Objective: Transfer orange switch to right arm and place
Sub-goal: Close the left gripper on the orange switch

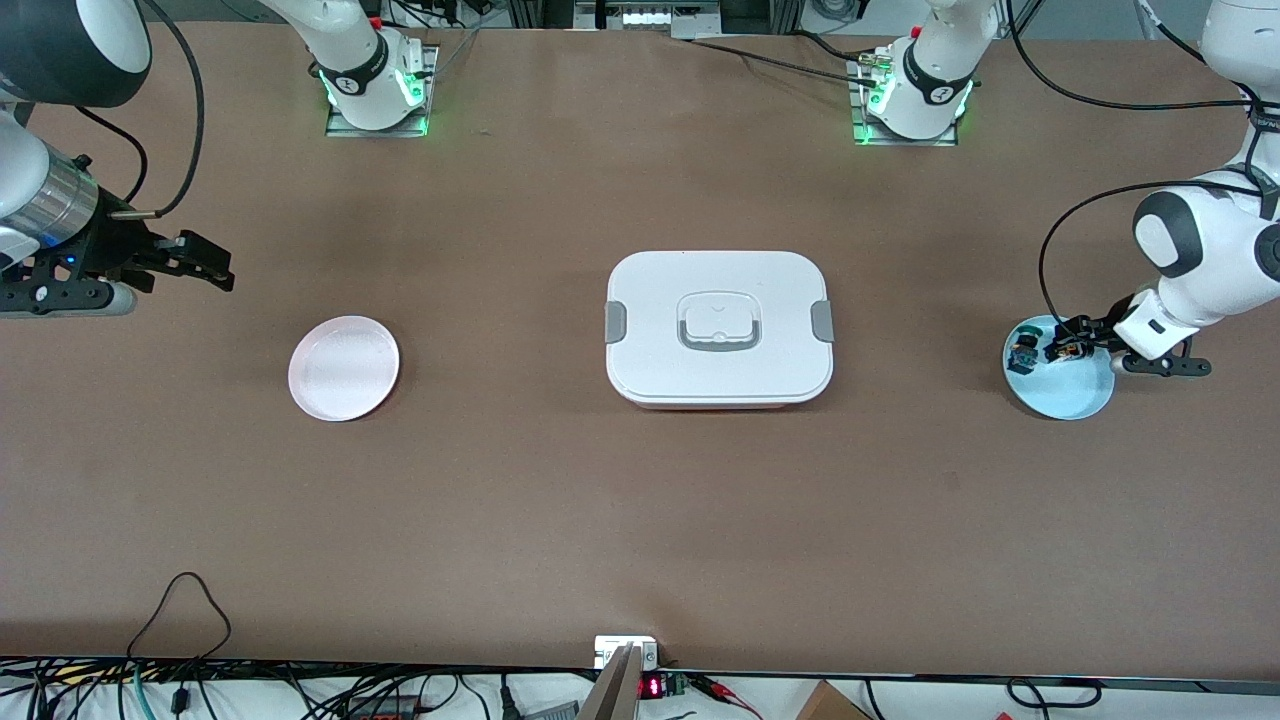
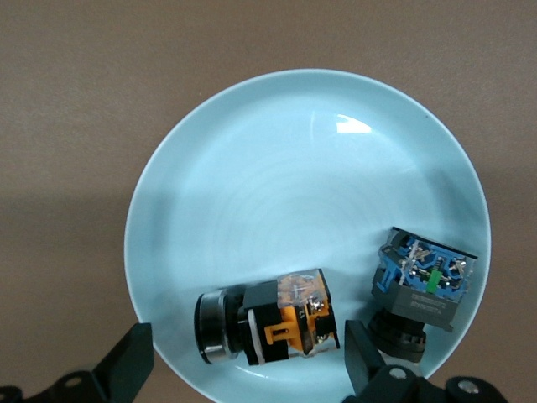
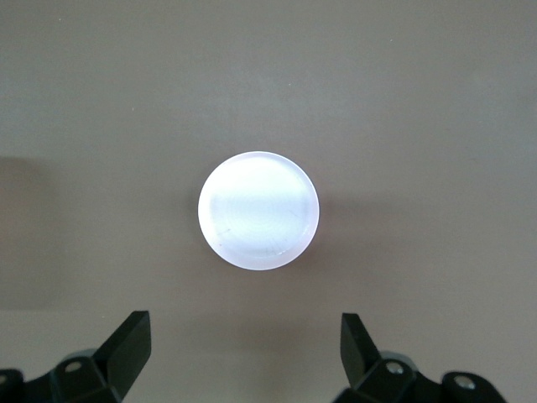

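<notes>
Nothing is lifted yet: pickup, handover and placing all remain. The small black switch with orange parts point(image 2: 273, 327) lies in the round pale-blue plate point(image 2: 302, 151) at the left arm's end of the worktop, beside a black switch with blue-green parts point(image 2: 422, 285). The left end effector point(image 1: 1070, 340) hangs wide open and empty over it. The right end effector point(image 1: 195, 262), open and empty, waits near the empty pink plate point(image 1: 344, 367). A closed white lidded box point(image 1: 718, 340) sits mid-worktop.

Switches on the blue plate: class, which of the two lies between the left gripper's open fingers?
The orange switch, lying on its side; the switch with blue and green parts sits beside it, outside the left gripper.
</notes>
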{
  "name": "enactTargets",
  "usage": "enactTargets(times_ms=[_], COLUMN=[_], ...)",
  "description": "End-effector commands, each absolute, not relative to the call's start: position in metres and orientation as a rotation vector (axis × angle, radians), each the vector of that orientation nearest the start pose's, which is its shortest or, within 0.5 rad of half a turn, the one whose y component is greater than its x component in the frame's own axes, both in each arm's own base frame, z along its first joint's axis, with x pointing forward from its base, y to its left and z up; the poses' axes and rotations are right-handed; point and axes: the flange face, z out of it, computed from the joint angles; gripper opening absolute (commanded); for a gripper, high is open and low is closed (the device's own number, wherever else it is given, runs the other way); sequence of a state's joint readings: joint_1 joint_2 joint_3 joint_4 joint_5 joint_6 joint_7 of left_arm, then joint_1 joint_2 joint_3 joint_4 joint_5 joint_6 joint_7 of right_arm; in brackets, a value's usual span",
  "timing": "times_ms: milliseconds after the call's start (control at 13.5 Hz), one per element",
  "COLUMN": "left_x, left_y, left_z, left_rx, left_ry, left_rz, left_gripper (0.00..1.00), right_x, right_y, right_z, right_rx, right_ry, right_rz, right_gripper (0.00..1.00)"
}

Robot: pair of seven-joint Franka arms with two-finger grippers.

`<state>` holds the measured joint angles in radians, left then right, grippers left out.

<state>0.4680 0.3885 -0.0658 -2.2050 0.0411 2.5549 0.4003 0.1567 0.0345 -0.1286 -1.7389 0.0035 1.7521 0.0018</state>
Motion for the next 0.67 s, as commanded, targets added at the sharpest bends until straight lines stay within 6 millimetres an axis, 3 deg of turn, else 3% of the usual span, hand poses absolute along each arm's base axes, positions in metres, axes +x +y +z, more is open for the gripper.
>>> enactTargets(times_ms=[0,594], left_x=[0.5083,0.5095], left_y=[0.2142,0.2143], left_z=[0.1968,0.1903], left_rx=[-3.148,-3.146], left_ry=[0.092,0.095], left_rz=[0.047,0.029], left_gripper=[1.00,1.00], right_x=[0.5649,0.5650], right_y=[0.0159,0.0176], right_z=[0.5448,0.5450], right_rx=[-3.125,-3.125], right_ry=[-0.014,-0.021], right_rz=[0.029,0.027], right_gripper=[1.00,1.00])
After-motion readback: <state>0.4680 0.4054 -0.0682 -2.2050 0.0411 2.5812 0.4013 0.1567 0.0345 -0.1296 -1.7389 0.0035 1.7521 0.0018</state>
